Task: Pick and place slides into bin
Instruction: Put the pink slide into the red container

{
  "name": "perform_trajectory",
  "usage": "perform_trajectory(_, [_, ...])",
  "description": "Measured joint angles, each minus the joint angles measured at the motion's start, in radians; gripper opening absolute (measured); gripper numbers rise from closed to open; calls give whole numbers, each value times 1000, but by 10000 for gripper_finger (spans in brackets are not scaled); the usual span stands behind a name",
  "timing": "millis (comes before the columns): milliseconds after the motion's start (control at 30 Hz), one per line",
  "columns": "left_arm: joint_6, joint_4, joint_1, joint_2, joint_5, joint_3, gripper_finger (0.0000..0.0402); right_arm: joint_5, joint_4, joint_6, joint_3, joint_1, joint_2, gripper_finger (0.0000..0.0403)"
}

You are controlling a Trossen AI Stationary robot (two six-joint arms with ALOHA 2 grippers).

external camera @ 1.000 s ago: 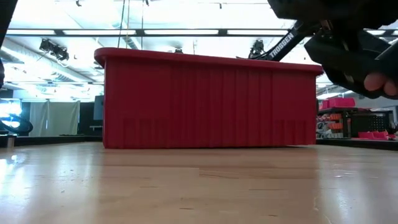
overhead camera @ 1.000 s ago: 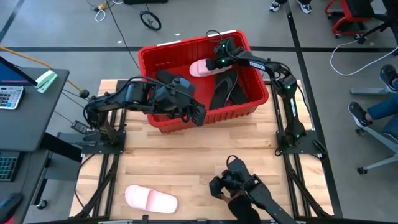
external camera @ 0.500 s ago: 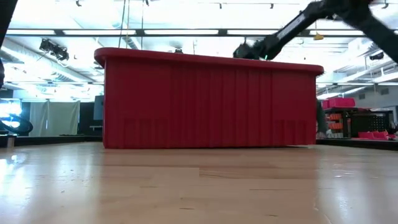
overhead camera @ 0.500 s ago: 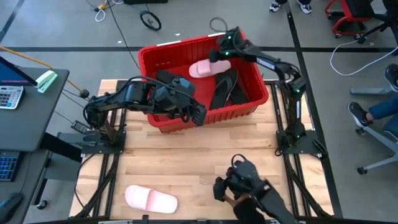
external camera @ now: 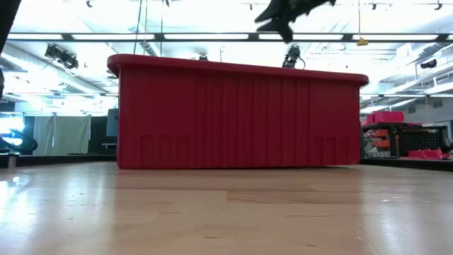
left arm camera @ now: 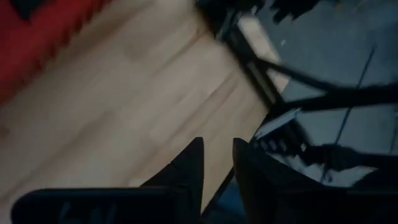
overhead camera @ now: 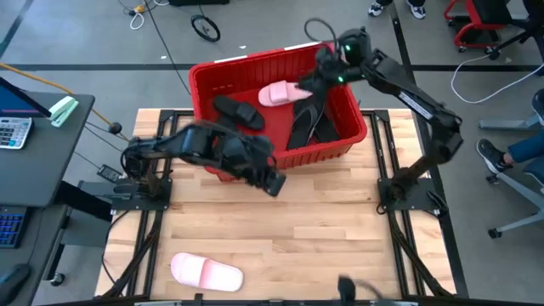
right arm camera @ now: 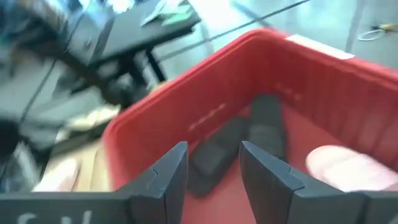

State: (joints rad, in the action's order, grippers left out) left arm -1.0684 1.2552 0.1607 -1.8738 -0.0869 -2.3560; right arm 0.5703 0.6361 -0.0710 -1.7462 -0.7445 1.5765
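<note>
The red bin (overhead camera: 276, 149) stands on the table's far half and also shows in the low view (external camera: 241, 117). In it lie a pale pink slide (overhead camera: 276, 93) and black slides (overhead camera: 238, 110) (overhead camera: 310, 123). A second pink slide (overhead camera: 206, 272) lies flat on the table near the near left corner. My left gripper (overhead camera: 272, 183) hovers over bare wood just in front of the bin's near wall, its fingers (left arm camera: 217, 165) narrowly open and empty. My right gripper (overhead camera: 319, 72) is open and empty above the bin's far right part (right arm camera: 214, 168).
The wooden table (overhead camera: 323, 221) is bare between the bin and its near edge apart from the pink slide. A desk with a calculator (overhead camera: 13, 132) stands off the left side. Chairs and cables lie on the floor beyond the table.
My left gripper has moved from the bin's near rim toward the table's near edge, uncovering a black slide in the bin. My right gripper has risen and gone toward the far right over the bin. A dark object at the table's near edge has drawn back, partly still in view.
</note>
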Motion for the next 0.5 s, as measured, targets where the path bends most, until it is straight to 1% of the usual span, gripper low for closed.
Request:
perform_trajectory(67, [-51, 38, 29, -16, 1, 0, 97, -17, 84, 58, 0, 43, -45, 150])
perform_trajectory(133, [-143, 100, 58, -34, 2, 0, 101, -42, 139, 85, 0, 93, -81, 150])
perform_trajectory(233, [-397, 245, 105, -61, 2, 0, 103, -60, 195, 100, 0, 157, -122, 150])
perform_trajectory(300, [-536, 318, 141, -82, 1, 1, 102, -62, 226, 100, 1, 188, -144, 150])
perform_trajectory(400, [-563, 285, 203, -93, 3, 52, 101, -63, 266, 101, 1, 242, -170, 149])
perform_trajectory(500, [-633, 270, 252, -96, 48, 95, 105, -62, 308, 101, 1, 288, -191, 148])
